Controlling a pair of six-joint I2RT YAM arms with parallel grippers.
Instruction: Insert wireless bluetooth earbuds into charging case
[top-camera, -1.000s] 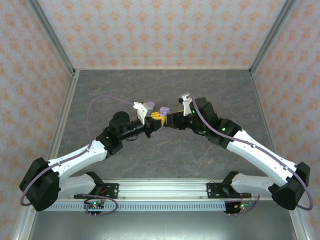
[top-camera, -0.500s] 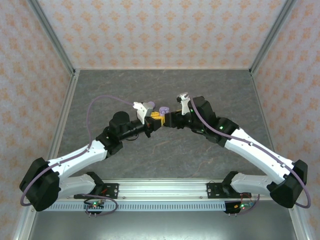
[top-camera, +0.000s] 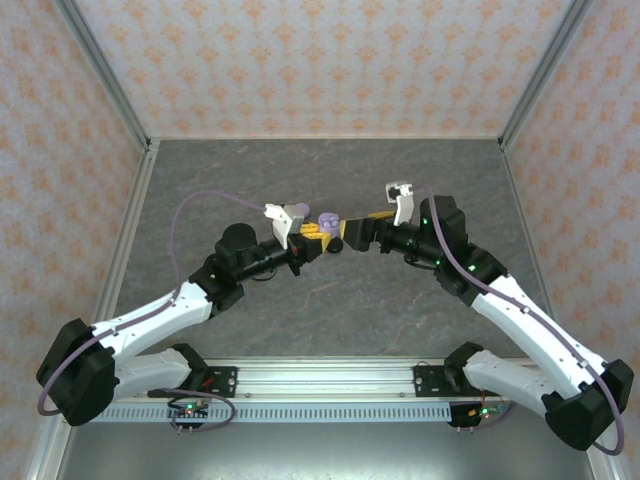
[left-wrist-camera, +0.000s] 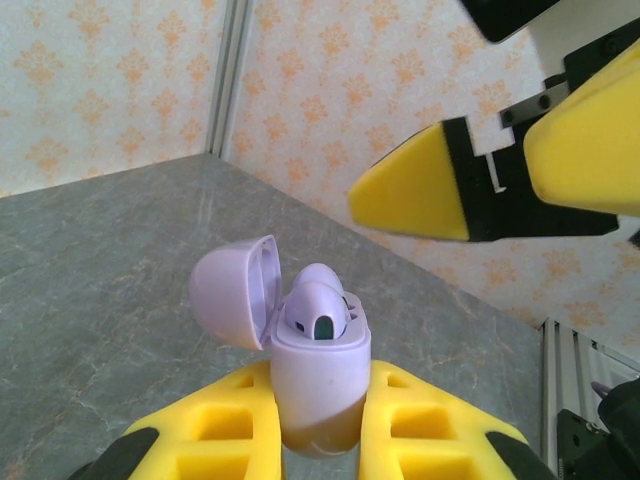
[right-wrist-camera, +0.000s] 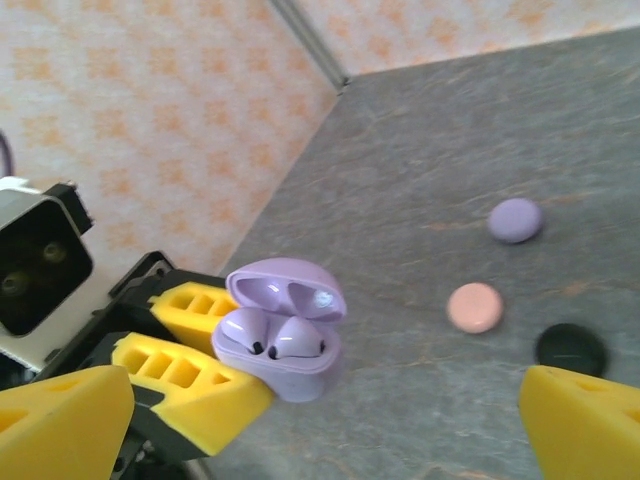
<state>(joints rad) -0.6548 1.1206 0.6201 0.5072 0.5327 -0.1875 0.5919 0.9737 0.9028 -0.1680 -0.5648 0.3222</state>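
A lavender charging case (left-wrist-camera: 318, 385) stands upright between the yellow fingers of my left gripper (left-wrist-camera: 318, 410), which is shut on its lower half. Its lid (left-wrist-camera: 235, 295) is swung open. Two lavender earbuds (right-wrist-camera: 275, 335) sit side by side in the case (right-wrist-camera: 290, 365). In the top view the left gripper (top-camera: 318, 233) holds the case (top-camera: 327, 220) above the middle of the table. My right gripper (top-camera: 352, 231) is just to the right of it, apart from it. Its jaws are spread wide and hold nothing, with one fingertip (right-wrist-camera: 60, 420) at each lower corner of the right wrist view.
Three small round items lie on the grey table (right-wrist-camera: 450, 150) beyond the case: a lavender one (right-wrist-camera: 516, 219), a pink one (right-wrist-camera: 474, 307) and a black one (right-wrist-camera: 570, 349). Patterned walls and metal posts (top-camera: 105, 80) enclose the table.
My right gripper has opened wide and drawn back to the right, away from the case. The left gripper has kept still with the case in it.
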